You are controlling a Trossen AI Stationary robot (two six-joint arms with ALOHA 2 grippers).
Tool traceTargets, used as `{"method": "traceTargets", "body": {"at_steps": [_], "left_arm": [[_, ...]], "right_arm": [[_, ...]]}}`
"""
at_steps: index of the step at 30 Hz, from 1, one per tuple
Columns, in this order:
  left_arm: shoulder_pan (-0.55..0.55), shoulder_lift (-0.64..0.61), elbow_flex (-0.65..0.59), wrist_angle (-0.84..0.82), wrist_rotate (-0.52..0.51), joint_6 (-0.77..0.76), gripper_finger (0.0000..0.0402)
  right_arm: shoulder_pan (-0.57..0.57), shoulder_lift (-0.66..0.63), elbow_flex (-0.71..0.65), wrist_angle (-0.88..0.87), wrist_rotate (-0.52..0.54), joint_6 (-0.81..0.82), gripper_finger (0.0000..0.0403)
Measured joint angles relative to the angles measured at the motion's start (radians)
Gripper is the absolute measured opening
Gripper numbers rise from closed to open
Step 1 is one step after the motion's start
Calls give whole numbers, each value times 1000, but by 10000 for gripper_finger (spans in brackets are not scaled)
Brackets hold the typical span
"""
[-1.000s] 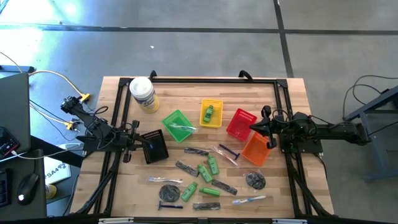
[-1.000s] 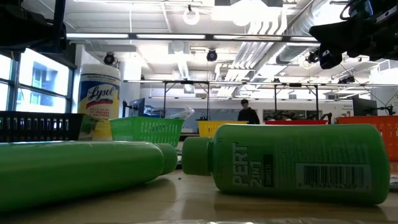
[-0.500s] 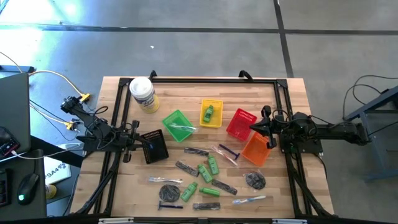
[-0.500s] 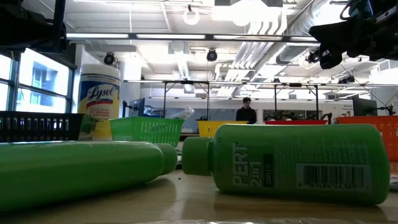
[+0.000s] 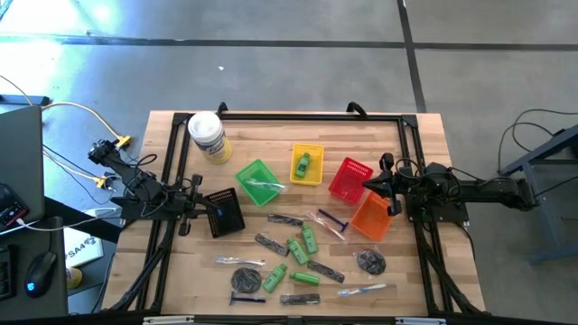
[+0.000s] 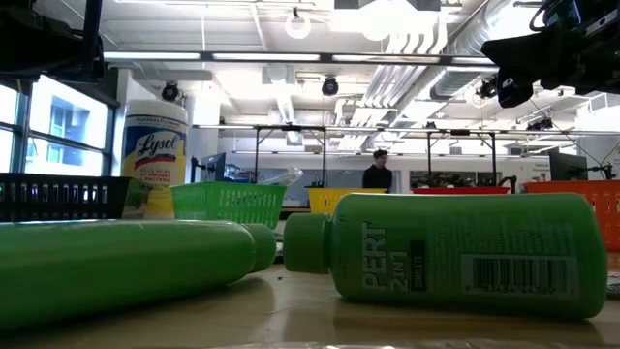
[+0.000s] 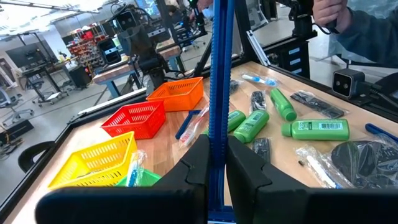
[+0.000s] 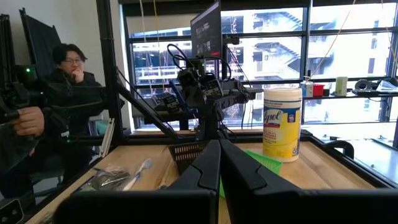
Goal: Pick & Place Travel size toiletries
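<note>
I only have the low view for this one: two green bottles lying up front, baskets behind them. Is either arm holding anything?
Observer: Yes. The left tool is shut on a slim blue stick, which stands upright between its fingers in the left wrist view.
Operator: Where is that tool over the table?
Observer: In the high view it is at the black basket, on the table's left side.
Operator: And the right arm?
Observer: The right tool is shut with nothing between its fingers, beside the orange basket.
</note>
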Motion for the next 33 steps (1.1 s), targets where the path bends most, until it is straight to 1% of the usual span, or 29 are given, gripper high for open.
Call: {"method": "traceTargets", "body": {"at_steps": [14,16,18,20,23,27,30,33], "left_arm": [[0,0,1,46,-9,0,22],[0,0,1,52,-24,-5,22],[0,0,8,52,-62,-33,22],[0,1,26,54,-93,-54,22],[1,2,62,59,-114,-60,22],[0,26,126,59,-185,-42,22],[0,71,180,51,-222,-6,22],[0,146,244,44,-241,22,22]], "right_arm": [[0,0,0,0,0,0,3],[0,0,0,0,0,0,3],[0,0,0,0,0,0,3],[0,0,0,0,0,0,3],[0,0,0,1,0,0,3],[0,0,0,7,0,0,3],[0,0,0,7,0,0,3],[0,0,0,7,0,1,3]]}}
